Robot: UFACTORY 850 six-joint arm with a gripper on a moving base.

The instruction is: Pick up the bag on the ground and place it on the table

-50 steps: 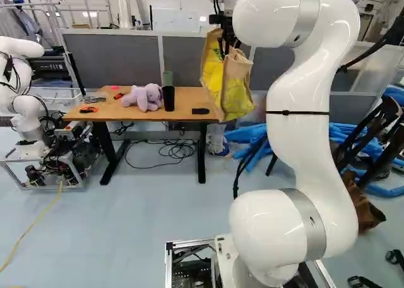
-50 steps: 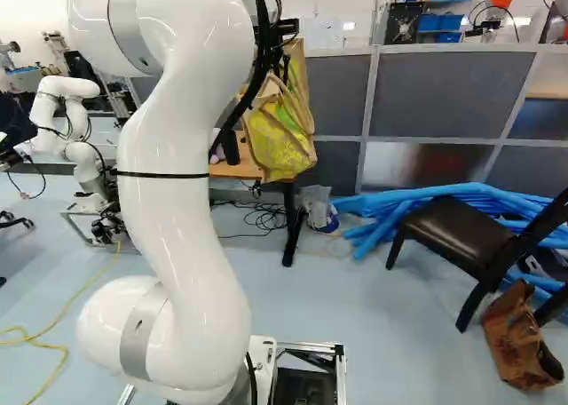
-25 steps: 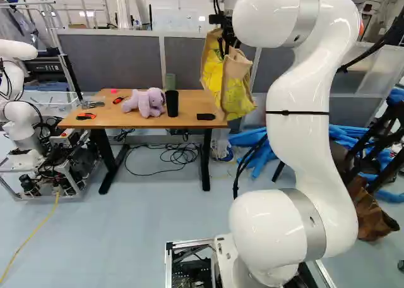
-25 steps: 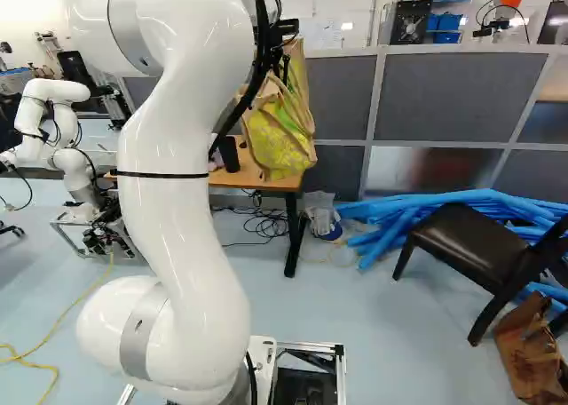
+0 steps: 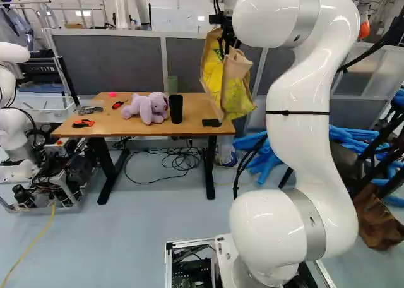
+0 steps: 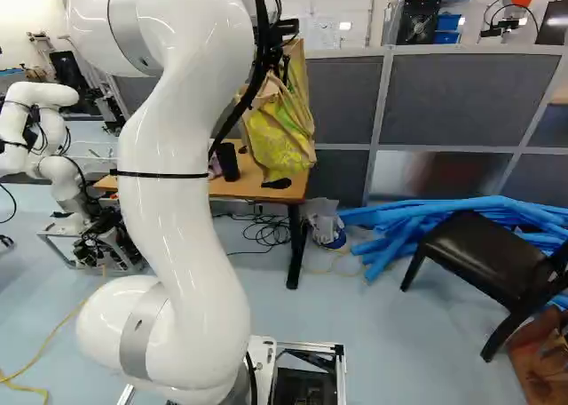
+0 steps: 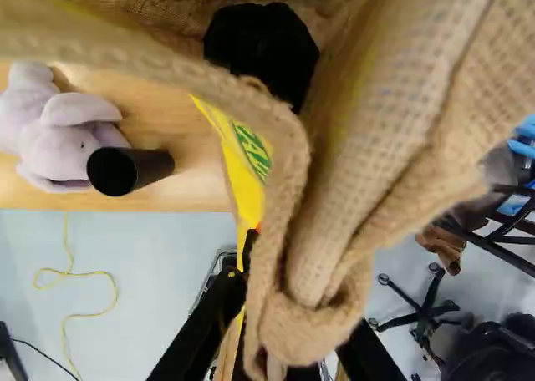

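The fingers (image 6: 285,67) are closed on the bag (image 5: 232,89), with the woven cloth of its rim bunched between them; in the wrist view the fingers (image 7: 219,302) stand apart by the thickness of that fold, one on either side. The bag hangs in the air off the floor, at the three o'clock end of the worktop (image 5: 136,129) in the left base view; whether it touches the worktop, I cannot tell. Its side carries a yellow panel (image 7: 244,168) with green lettering. On the worktop, toward nine o'clock from the bag in the left base view, stand a black cup (image 5: 175,108) and, past it, a lilac plush toy (image 5: 151,108); a small dark object (image 5: 212,122) lies near the bag, toward seven o'clock. In the right base view, a black chair (image 6: 479,256) stands toward four o'clock from the bag. Compared with half a second ago the base has moved: the worktop shows lower and larger in the left base view. The arm (image 5: 303,130) keeps its pose against its lowest joint, and the bag has travelled along in its grip.
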